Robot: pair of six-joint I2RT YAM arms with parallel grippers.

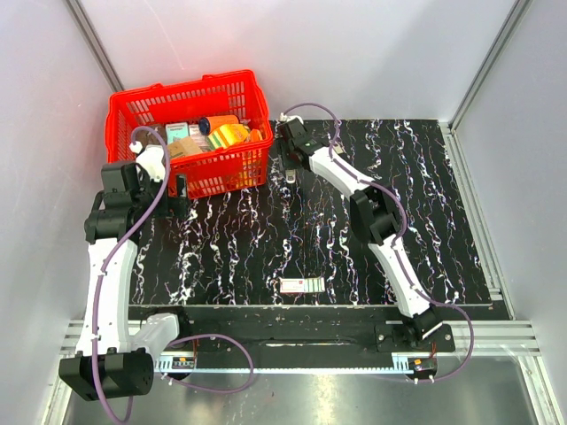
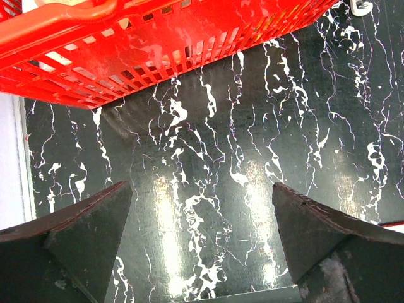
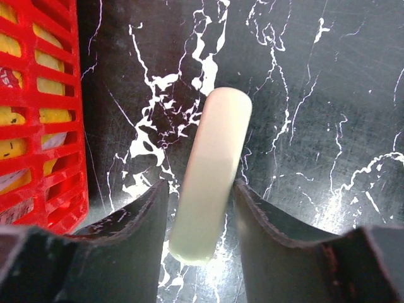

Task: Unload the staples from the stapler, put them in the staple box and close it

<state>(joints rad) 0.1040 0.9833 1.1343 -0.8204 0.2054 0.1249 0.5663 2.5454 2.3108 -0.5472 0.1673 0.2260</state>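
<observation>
The stapler [image 3: 214,158] is a slim cream bar with rounded ends, lying on the black marbled table [image 3: 328,113] just right of the red basket [image 3: 38,120]. My right gripper [image 3: 201,186] straddles its near half. The right finger [image 3: 252,208] touches its side, while the left finger [image 3: 148,214] stands a narrow gap off it. In the top view this gripper [image 1: 290,170] points down at the basket's right corner, and the stapler barely shows under it. My left gripper [image 2: 201,187] hangs open over bare table in front of the basket [image 2: 158,38], with nothing between its fingers.
The red basket [image 1: 190,96] at the back left holds several packets and a bottle. A flat white box with pink-green marks [image 1: 301,284] lies near the table's front edge. White walls close in the sides and back.
</observation>
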